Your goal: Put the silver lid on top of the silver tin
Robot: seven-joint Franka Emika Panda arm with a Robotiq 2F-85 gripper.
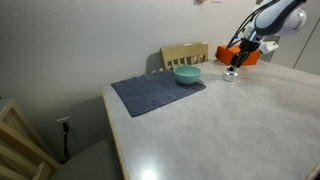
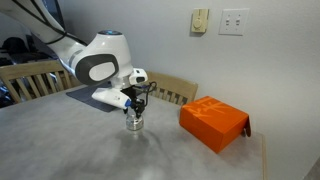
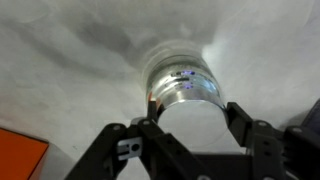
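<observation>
The silver tin (image 2: pixel 134 124) stands on the pale table, close to the orange box; it is also visible as the silver tin (image 1: pixel 231 76). My gripper (image 2: pixel 136 108) hangs slightly tilted over it. In the wrist view the gripper (image 3: pixel 194 112) is shut on the silver lid (image 3: pixel 195 132), a pale round disc held by its edge between the two black fingers (image 3: pixel 150 112). The tin's shiny wall (image 3: pixel 185 85) shows directly behind the disc. The lid sits at the tin's mouth; I cannot tell whether it rests on the rim or hovers just above.
An orange box (image 2: pixel 214 123) lies beside the tin, near the table's edge. A teal bowl (image 1: pixel 187 75) sits on a dark grey mat (image 1: pixel 150 95) further along the table. A wooden chair (image 1: pixel 185 53) stands behind the table.
</observation>
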